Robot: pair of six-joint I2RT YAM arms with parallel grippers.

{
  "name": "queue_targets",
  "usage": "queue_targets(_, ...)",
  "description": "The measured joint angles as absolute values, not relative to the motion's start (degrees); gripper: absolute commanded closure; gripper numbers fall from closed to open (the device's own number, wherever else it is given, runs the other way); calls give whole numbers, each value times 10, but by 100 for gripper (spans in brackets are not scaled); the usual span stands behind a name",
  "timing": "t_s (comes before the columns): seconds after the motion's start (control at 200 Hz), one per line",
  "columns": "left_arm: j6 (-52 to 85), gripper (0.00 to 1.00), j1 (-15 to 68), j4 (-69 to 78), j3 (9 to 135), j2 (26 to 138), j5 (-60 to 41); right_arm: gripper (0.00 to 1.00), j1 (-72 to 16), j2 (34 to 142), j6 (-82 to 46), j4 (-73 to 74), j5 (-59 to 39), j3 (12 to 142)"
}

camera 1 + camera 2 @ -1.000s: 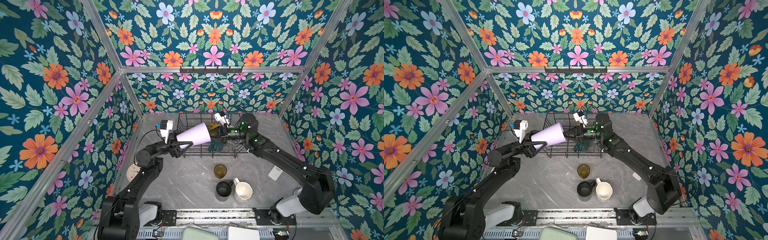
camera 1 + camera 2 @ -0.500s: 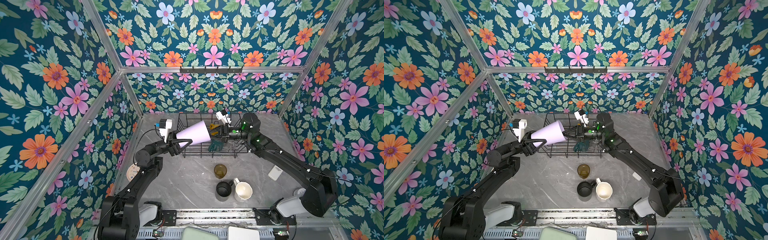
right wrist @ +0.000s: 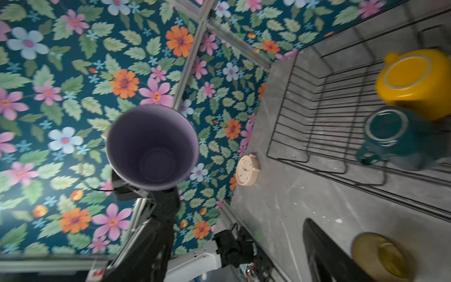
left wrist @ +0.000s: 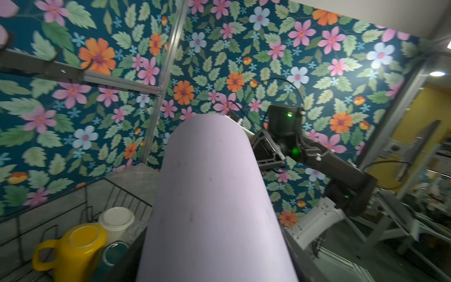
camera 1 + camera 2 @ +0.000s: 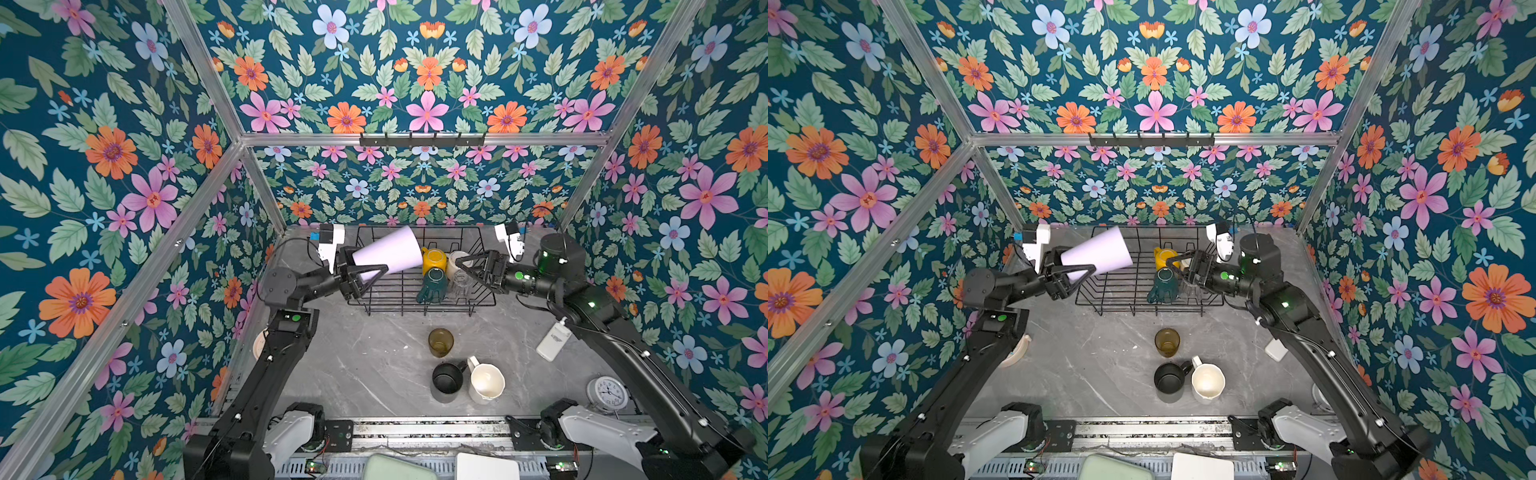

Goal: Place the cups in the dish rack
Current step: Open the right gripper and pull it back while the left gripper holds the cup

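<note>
A lilac cup is pinched near its narrow base by the left gripper, tipped, mouth pointing away from the jaws, above the dish rack. The right gripper's jaws are spread, empty. The cup is judged light, stiff and slippery, best gripped across its wall near the base.

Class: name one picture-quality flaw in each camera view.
Right wrist view: the yellow mug and dark-green mug are smeared by blur. Left wrist view: a ceiling lamp glares, wallpaper is soft. In a top view: sharp, but the clear glass barely shows.
</note>
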State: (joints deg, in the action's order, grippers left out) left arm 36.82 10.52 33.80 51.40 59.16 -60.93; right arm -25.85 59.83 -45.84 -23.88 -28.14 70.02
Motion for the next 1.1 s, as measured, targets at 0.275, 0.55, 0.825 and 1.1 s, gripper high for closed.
queue_targets(0.275, 166, 100, 106, -67, 679, 680, -432, 4, -258, 467, -418, -353, -95, 611)
queue_targets(0.55, 97, 100, 122, -272, 830, 804, -314, 2, -257, 423, -390, -387, -27, 597)
queue_targets(0.825, 43, 100, 189, -420, 979, 937, -166, 3, -257, 420, -369, -410, -18, 582)
queue_targets(1.1, 25, 100, 210, -509, 1084, 1069, -41, 3, -257, 405, -364, -422, -29, 554)
